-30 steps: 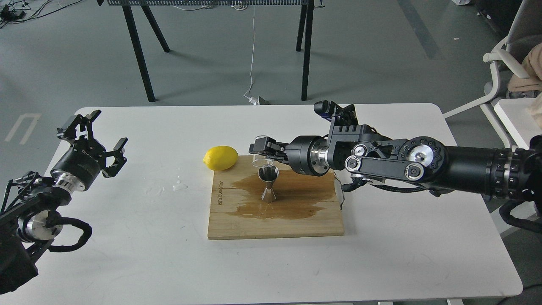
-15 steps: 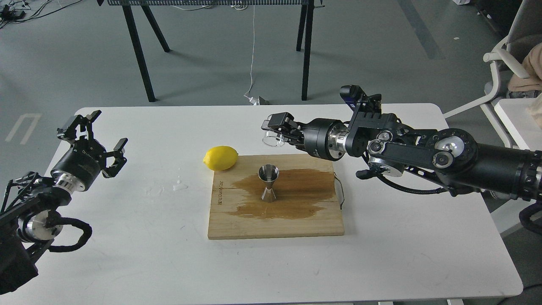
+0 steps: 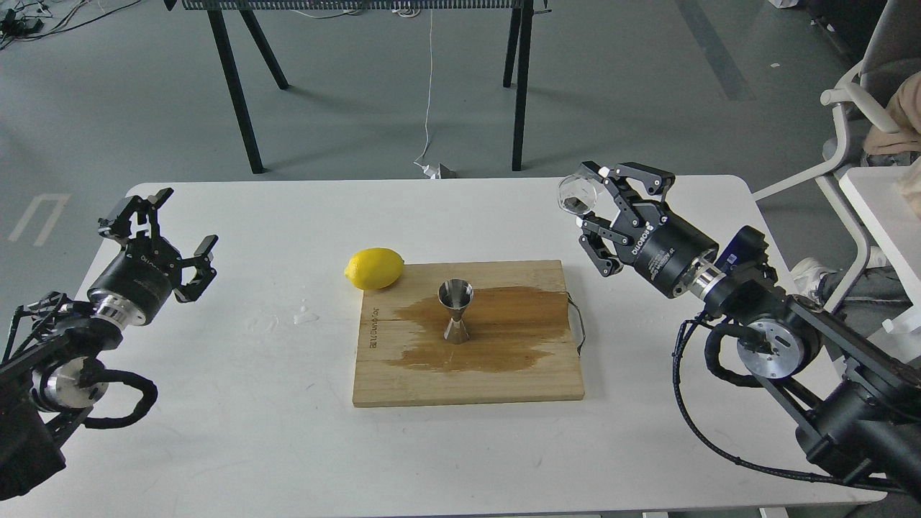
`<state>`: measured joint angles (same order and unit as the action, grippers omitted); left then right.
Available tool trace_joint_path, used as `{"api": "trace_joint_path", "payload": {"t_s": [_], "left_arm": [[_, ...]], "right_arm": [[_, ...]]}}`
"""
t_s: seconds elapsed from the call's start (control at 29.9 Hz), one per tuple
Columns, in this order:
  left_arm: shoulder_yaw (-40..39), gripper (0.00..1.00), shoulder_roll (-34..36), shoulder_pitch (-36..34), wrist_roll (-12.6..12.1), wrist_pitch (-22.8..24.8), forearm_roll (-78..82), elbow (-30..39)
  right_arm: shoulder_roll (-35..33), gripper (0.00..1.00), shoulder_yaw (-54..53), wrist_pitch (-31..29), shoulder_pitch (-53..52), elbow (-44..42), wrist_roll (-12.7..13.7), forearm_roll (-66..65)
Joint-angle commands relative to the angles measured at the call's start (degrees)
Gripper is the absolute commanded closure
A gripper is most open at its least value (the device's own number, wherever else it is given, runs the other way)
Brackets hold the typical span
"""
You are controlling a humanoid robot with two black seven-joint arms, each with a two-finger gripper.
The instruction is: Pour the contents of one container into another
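The steel jigger (image 3: 455, 311) stands upright in the middle of a wooden board (image 3: 403, 381), inside a dark wet stain (image 3: 504, 334). My right gripper (image 3: 584, 198) hovers over the table's back right, well right of and above the jigger. It is shut on the tiny clear cup (image 3: 575, 195), which is tilted with its mouth toward the upper left. Far left over the table, my left gripper (image 3: 184, 217) is open and holds nothing.
A yellow lemon (image 3: 374, 267) lies at the board's back left corner. A few spilled drops (image 3: 306, 314) sit on the white table (image 3: 216, 432) left of the board. Black table legs and a white chair stand behind and to the right.
My right arm has pulled the clear cup away from above the jigger, swinging right and back while the wrist turned. The left arm, jigger and lemon stayed put.
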<state>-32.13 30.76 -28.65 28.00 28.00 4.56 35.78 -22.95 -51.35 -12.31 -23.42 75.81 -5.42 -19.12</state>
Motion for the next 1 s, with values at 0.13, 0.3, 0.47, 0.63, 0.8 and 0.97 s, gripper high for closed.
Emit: {"api": "trace_joint_path", "payload": {"t_s": [0.13,0.3,0.47,0.63,0.8,0.97], "left_arm": [[0.14,0.06,0.00,-0.09,0.00,0.00,0.01,0.00],[0.31,0.06,-1.23,-0.09,0.00,0.00,0.10,0.00],[0.31,0.06,-1.23,0.00,0.00,0.00,0.10,0.00],[0.31,0.06,-1.23,0.00,0.00,0.00,0.28,-0.09],[0.31,0.06,-1.23,0.00,0.00,0.00,0.36,-0.09],[0.40,0.06,-1.49,0.00,0.00,0.00,0.28,-1.32]], "right_arm": [[5.63,0.64,-13.07,-6.76,12.69,-2.94,-3.02,11.98],[6.43,0.63,-14.30,-10.45,14.90,-8.91,-4.43,25.60],[8.00,0.63,-14.30,-10.55,15.34,-14.80,-4.25,34.05],[10.64,0.63,-14.48,-10.46,15.25,-20.86,-3.90,40.29],[14.07,0.63,-14.48,-10.46,14.54,-26.49,-3.64,41.44],[16.53,0.63,-15.09,-10.28,14.37,-30.18,-3.64,42.93]]}}
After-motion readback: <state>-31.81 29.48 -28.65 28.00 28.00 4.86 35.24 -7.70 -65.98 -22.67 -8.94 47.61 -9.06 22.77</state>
